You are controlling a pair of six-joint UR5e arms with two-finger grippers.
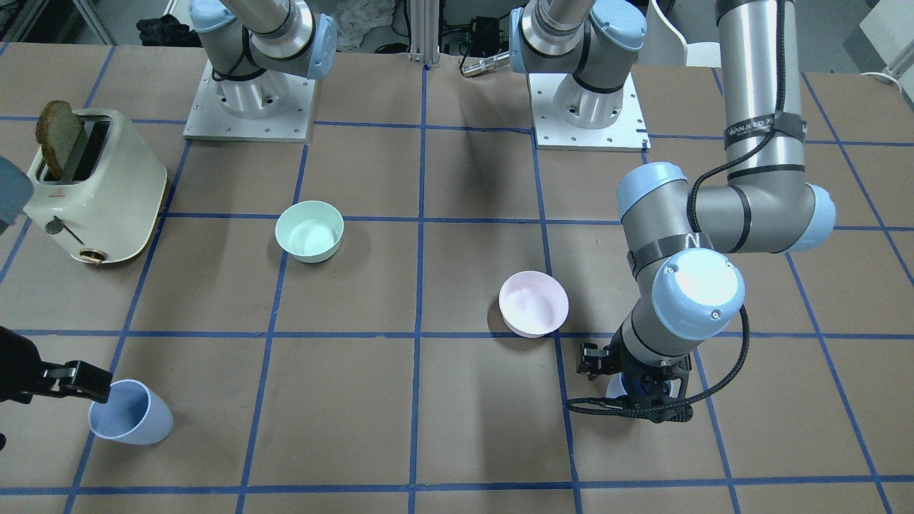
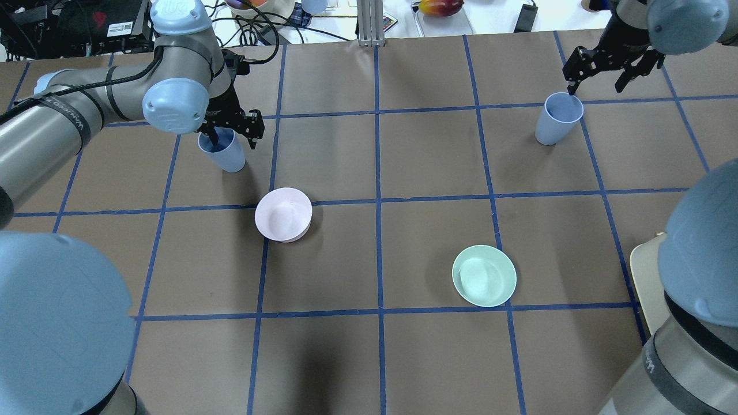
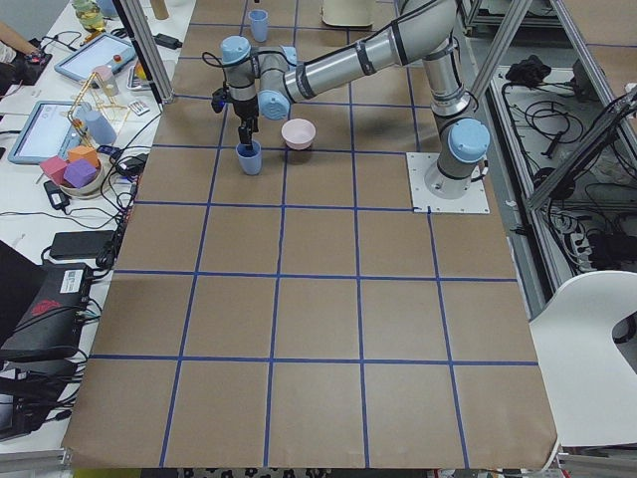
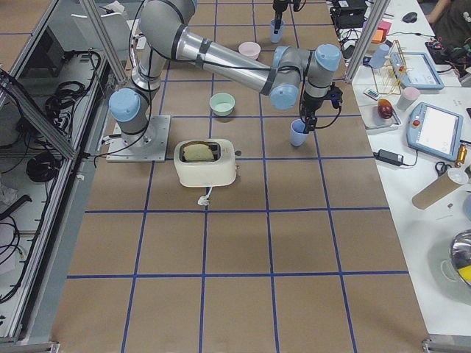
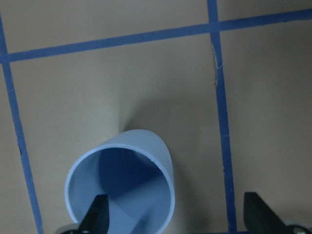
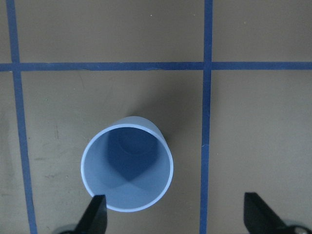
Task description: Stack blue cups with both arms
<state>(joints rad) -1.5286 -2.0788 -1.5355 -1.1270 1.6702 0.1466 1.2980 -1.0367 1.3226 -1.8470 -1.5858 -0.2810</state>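
My left gripper [image 2: 234, 136], jaws apart, straddles the rim of a small pale-blue tapered plastic cup [image 2: 229, 157] that stands upright on the brown paper-covered table [image 2: 426, 161] with its blue tape grid. One finger [image 5: 97, 219] dips inside the cup and the other stays outside, near a pale-pink round bowl [image 2: 283, 214]. Well apart from it, my right gripper [image 2: 595, 87], jaws also apart, hangs just above a second pale-blue plastic cup [image 2: 554, 124], upright too, with one finger over its rim.

From the front, the grey metal left arm [image 1: 696, 293] hides most of one pale-blue tapered plastic cup [image 1: 615, 386]; overhead, the right arm [image 2: 703, 253] covers most of the cream toaster [image 2: 644, 276].
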